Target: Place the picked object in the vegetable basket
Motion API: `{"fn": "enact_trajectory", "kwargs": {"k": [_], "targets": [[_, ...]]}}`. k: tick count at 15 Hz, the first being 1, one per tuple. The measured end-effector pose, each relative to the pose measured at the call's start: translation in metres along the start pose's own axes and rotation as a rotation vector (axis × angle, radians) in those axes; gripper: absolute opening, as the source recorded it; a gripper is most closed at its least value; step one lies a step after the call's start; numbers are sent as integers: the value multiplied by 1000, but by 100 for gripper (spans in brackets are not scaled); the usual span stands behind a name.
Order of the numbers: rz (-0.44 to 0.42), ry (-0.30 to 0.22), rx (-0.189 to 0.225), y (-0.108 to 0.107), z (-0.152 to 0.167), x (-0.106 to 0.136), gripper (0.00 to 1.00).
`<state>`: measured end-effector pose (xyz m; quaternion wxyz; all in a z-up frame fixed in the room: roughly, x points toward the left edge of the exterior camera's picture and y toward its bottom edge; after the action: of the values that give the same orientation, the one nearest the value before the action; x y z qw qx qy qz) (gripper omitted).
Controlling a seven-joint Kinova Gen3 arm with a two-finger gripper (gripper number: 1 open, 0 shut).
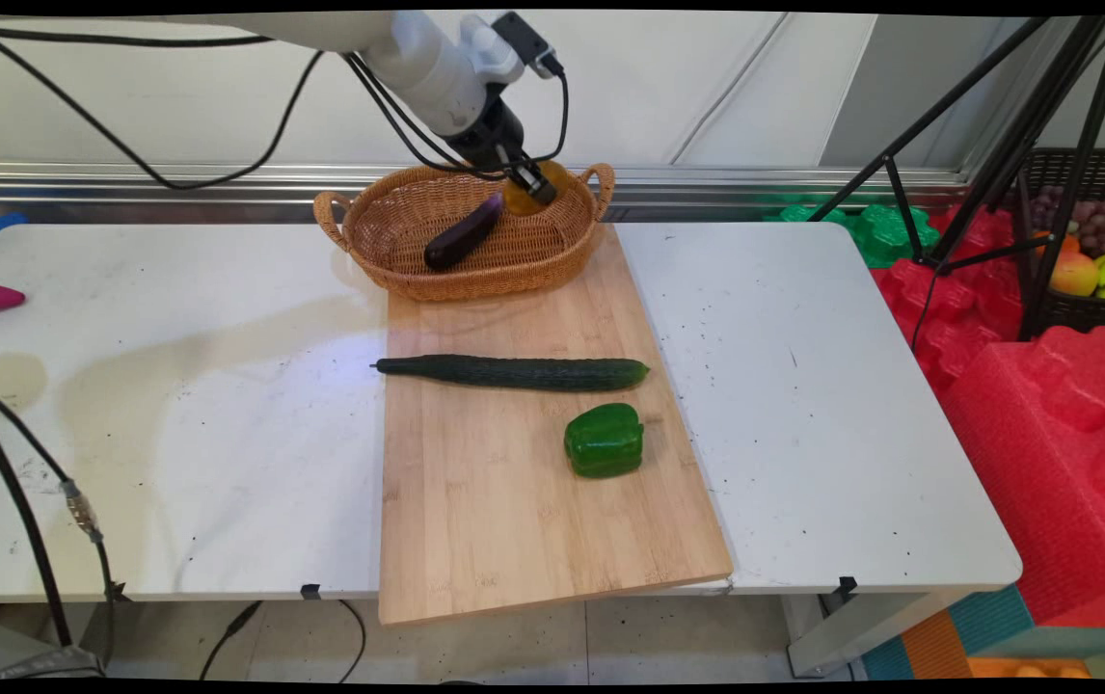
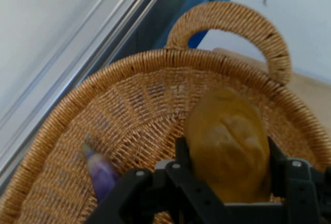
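Here the end effector (image 2: 226,182) is clamping a yellow pepper (image 2: 227,149) over the basket (image 2: 129,105); a loose grip risks dropping it onto the eggplant (image 2: 101,175).

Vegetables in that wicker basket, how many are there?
2. A dark purple eggplant lies across the middle of the wicker basket, and a yellow-orange vegetable sits at its far right end, gripped between the jaws. Nothing else shows, though something could hide behind.

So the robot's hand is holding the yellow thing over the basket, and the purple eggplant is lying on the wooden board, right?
Not quite. The purple eggplant is lying inside the basket, not on the wooden board; the main view shows it. The rest is right: the hand is closed on the yellow thing over the basket.
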<state>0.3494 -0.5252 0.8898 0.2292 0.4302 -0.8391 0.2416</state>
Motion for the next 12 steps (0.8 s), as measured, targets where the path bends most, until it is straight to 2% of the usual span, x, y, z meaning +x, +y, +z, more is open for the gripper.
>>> {"fn": "enact_trajectory", "kwargs": {"k": [6, 12], "targets": [[-15, -58, -19, -15, 50, -3, 0], [-41, -91, -32, -21, 76, -7, 0]]}}
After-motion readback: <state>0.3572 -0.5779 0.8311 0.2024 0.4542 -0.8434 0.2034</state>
